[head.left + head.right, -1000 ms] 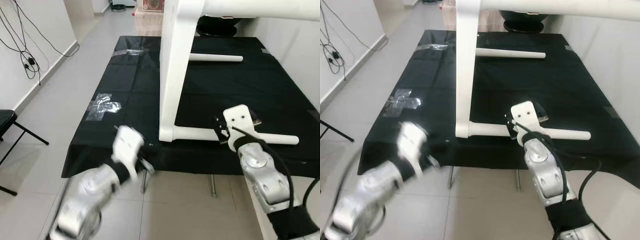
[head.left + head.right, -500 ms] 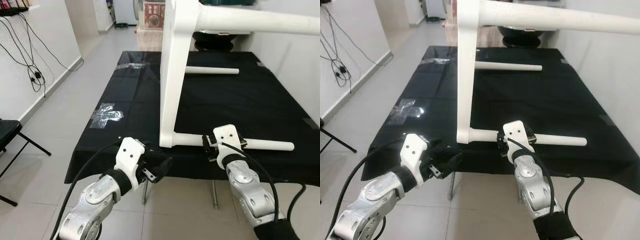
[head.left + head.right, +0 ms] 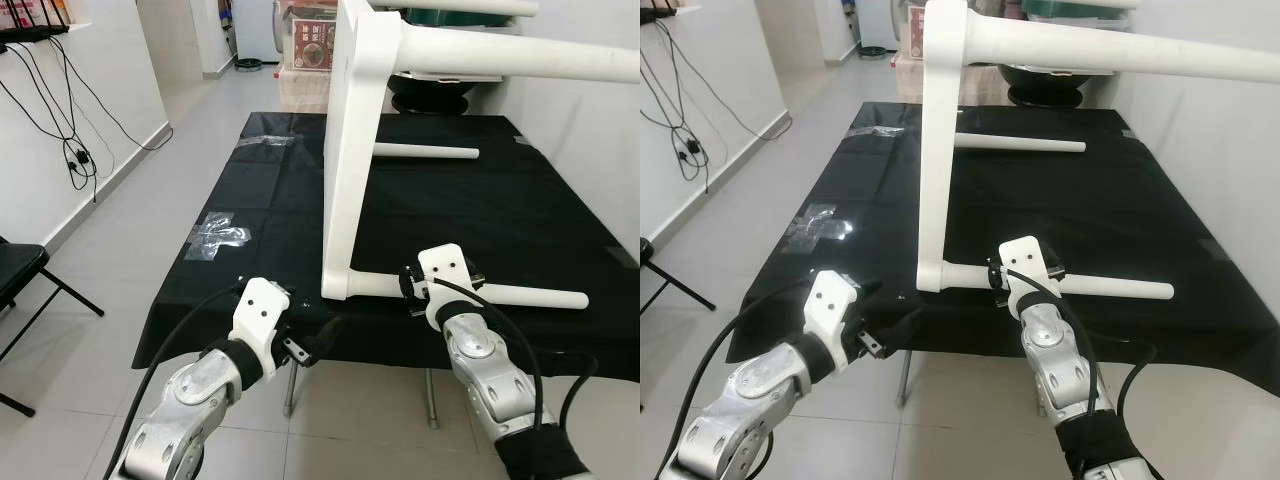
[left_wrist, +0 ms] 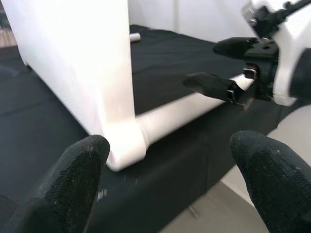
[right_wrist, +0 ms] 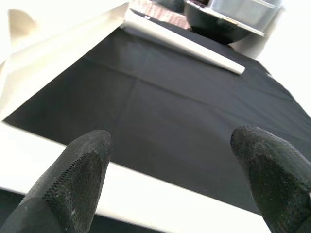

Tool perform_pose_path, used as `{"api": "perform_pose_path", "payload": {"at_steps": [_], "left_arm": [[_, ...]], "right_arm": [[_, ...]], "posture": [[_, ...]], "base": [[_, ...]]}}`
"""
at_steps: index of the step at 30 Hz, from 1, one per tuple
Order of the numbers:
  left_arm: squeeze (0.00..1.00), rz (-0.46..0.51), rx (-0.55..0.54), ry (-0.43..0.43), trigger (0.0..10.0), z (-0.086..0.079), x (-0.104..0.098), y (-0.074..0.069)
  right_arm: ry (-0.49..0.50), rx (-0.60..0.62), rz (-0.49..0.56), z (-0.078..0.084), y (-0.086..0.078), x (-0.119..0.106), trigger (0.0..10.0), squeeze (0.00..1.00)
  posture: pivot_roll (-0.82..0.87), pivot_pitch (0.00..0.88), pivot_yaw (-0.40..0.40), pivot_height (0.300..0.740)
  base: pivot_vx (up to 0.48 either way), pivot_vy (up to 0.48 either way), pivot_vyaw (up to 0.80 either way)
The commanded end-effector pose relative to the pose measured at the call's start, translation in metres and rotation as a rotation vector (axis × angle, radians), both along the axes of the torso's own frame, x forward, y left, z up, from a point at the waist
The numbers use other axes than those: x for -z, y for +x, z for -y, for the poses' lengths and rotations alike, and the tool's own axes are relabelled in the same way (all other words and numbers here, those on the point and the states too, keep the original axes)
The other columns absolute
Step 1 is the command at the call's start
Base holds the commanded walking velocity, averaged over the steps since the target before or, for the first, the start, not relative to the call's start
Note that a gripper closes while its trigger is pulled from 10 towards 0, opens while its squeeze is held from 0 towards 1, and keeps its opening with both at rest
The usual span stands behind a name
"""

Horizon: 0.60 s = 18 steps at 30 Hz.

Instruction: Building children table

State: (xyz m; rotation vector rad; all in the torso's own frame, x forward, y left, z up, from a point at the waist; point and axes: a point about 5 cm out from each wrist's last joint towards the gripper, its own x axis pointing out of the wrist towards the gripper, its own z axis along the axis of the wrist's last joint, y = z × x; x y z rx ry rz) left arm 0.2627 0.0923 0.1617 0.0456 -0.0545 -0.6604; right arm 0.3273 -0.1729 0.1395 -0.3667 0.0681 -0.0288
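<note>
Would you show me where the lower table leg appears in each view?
Left eye view: lower table leg, right of centre.
Right eye view: near centre.
Left wrist view: meeting the tabletop corner.
Right wrist view: pale bar between fingers.
Shared landmark: white tabletop.

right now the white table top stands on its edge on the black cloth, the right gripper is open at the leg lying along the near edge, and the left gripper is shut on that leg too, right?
Not quite: the left gripper is open and holds nothing; the left wrist view shows it short of the white table top. The right gripper is indeed open at the leg on the black cloth.
</note>
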Motion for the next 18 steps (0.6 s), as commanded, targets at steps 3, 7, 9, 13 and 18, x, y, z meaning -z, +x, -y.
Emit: {"api": "perform_pose_path", "payload": {"at_steps": [3, 7, 9, 13, 18], "left_arm": [[0.0, -0.01, -0.016, -0.053, 10.0, 0.0, -0.001, 0.005], [0.0, -0.013, -0.022, -0.064, 10.0, -0.001, -0.001, 0.006], [0.0, -0.013, -0.022, -0.064, 10.0, -0.001, -0.001, 0.006], [0.0, -0.007, -0.033, -0.075, 10.0, -0.003, -0.002, 0.008], [0.0, -0.01, -0.091, -0.123, 10.0, -0.006, -0.006, 0.018]], "right_arm": [[0.037, 0.04, 0.005, 0.01, -0.002, 0.002, 10.0, 0.0], [0.036, 0.043, 0.013, 0.011, -0.001, 0.001, 10.0, 0.0], [0.036, 0.043, 0.013, 0.011, -0.001, 0.001, 10.0, 0.0], [0.024, 0.039, 0.048, 0.012, 0.0, -0.006, 10.0, 0.0], [-0.051, -0.003, 0.131, 0.015, 0.002, -0.026, 10.0, 0.0]], "posture": [[-0.07, 0.004, -0.014, 0.74], [-0.06, 0.002, -0.016, 0.74], [-0.06, 0.002, -0.016, 0.74], [-0.06, 0.002, -0.014, 0.74], [-0.07, 0.002, -0.011, 0.74]], "base": [[0.0, -0.48, 0.0], [0.0, -0.48, 0.0], [0.0, -0.48, 0.0], [0.0, -0.431, 0.0], [0.0, 0.0, 0.0]]}}
